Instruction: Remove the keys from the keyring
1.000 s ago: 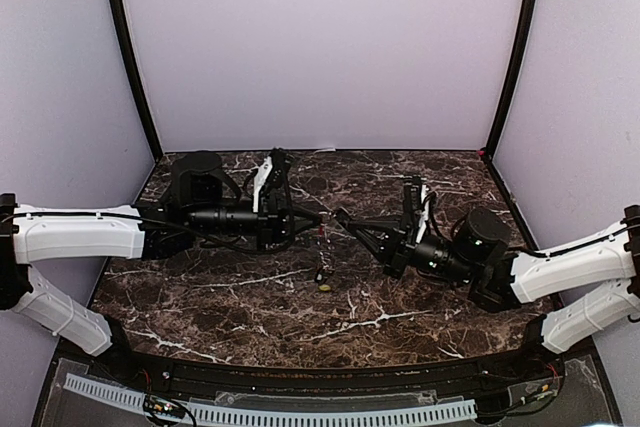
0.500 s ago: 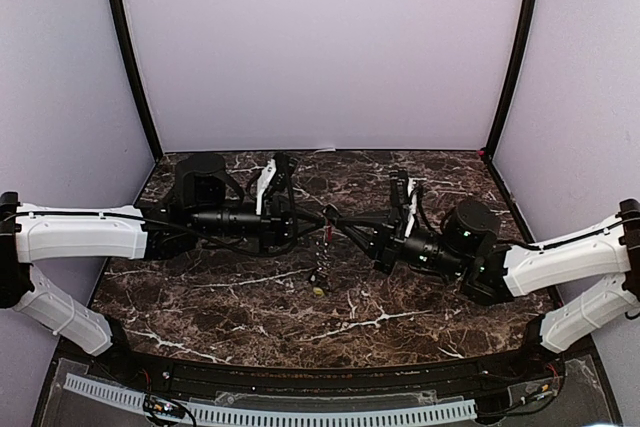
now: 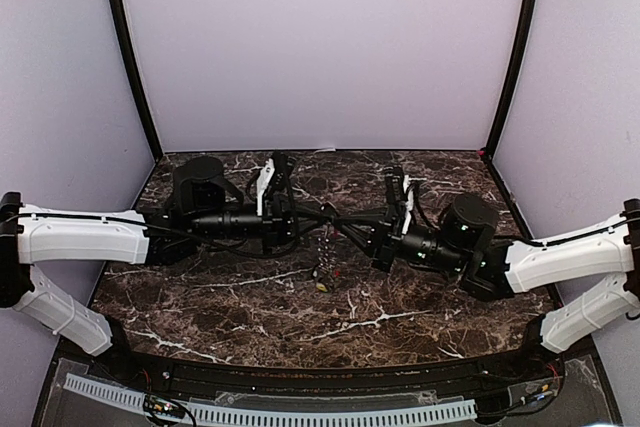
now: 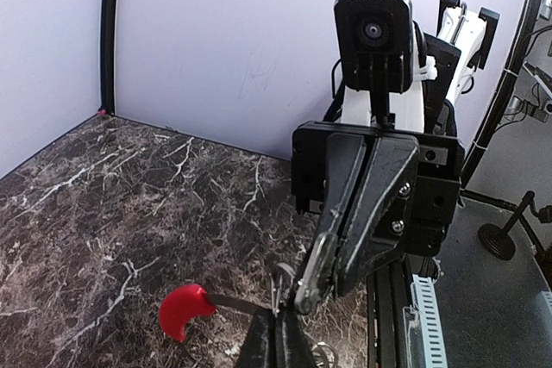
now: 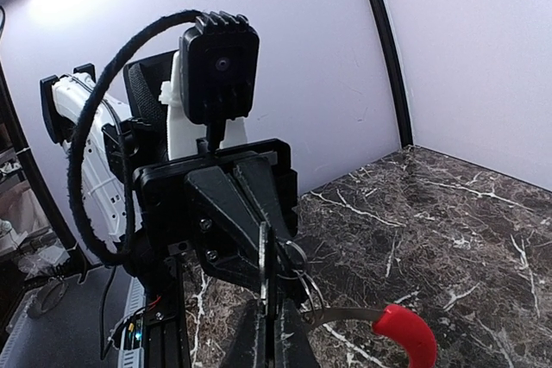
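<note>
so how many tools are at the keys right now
2. The left tool reaches in from the left, the right tool from the right; both are shut, tips meeting where the keys hang.

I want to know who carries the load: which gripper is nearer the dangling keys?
Left, narrowly. The keys hang straight below the left gripper, which pinches the keyring. The right gripper reaches in from the right, tips alongside.

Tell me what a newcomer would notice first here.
The black left hand and right hand meet tip to tip above the middle of the dark marble table, both shut. A bunch of metal keys dangles below them, and a bright red curved piece sticks out beside the grip.
</note>
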Robot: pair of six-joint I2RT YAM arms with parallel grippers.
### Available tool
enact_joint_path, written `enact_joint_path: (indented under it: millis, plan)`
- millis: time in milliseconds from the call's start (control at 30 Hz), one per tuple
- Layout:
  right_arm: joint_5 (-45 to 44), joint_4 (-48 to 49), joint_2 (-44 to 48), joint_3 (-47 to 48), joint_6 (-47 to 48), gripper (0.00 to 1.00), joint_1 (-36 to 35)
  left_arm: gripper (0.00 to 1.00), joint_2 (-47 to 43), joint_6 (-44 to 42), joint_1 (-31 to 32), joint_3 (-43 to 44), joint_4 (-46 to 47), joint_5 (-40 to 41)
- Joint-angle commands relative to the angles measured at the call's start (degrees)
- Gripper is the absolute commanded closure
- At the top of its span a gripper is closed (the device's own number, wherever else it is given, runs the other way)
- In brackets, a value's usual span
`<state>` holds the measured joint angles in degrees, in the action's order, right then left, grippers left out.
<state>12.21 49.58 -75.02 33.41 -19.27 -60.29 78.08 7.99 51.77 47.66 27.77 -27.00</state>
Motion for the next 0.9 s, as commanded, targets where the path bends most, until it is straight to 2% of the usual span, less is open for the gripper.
enact_joint_path:
  millis: [0, 133, 367, 700, 867]
  plan:
    - [2.9, 0.6, 2.0, 3.0, 2.6, 0.99, -2.3, 1.00, 1.9, 1.3, 1.7, -2.5, 11.1, 5.0]
    - [2.0, -1.8, 2.0, 3.8, 3.9, 0.93, -3.6, 1.00, 2.8, 0.2, 3.5, -3.0, 17.6, 7.3]
    - [1.0, -1.1, 1.9, 4.1, 5.1, 0.78, -5.8, 1.00, 2.7, 2.9, 4.2, -6.7, 29.7, 7.5]
    - [5.0, -1.1, 1.0, 4.9, 6.4, 0.45, -7.0, 1.00, 1.6, 5.1, 4.3, -9.0, 37.2, 6.7]
    - [6.2, -1.9, 3.5, 3.3, 6.5, 0.37, -7.1, 1.00, 1.5, 6.4, 4.3, -9.3, 41.3, 6.6]
